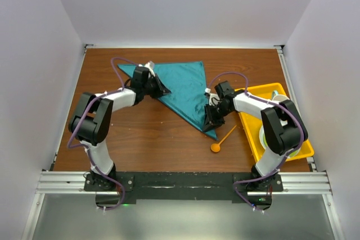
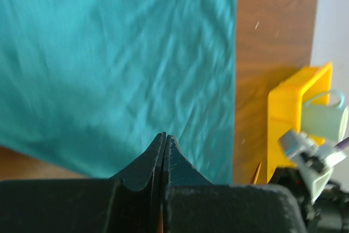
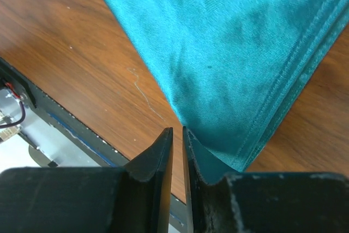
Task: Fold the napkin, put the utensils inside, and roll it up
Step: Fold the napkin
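1. Left arm: I reach from the base at the near edge of the table [image 1: 152,133], elbow raised, forearm angled toward the far edge. My left gripper [image 1: 163,90] sits over the left part of the napkin [image 1: 185,88].
2. Left jaws: in the left wrist view my left gripper [image 2: 164,138] is fully closed, fingertips pressed together. I cannot tell whether any cloth is pinched between them.
3. Right arm: I bend inward from the right side, wrist pitched down. My right gripper [image 1: 212,123] is at the napkin's near pointed corner.
4. Right jaws: in the right wrist view my right gripper [image 3: 177,132] shows only a narrow slit. No cloth is visible in it. The napkin [image 3: 229,53] corner touches the outer side of one finger.
5. Napkin: it is folded into a triangle and lies flat toward the far edge, centre. Its point aims at the near right.
6. Orange spoon [image 1: 225,138]: it lies bare on the table just beside that point, next to the yellow tray [image 1: 248,128] along the right edge.
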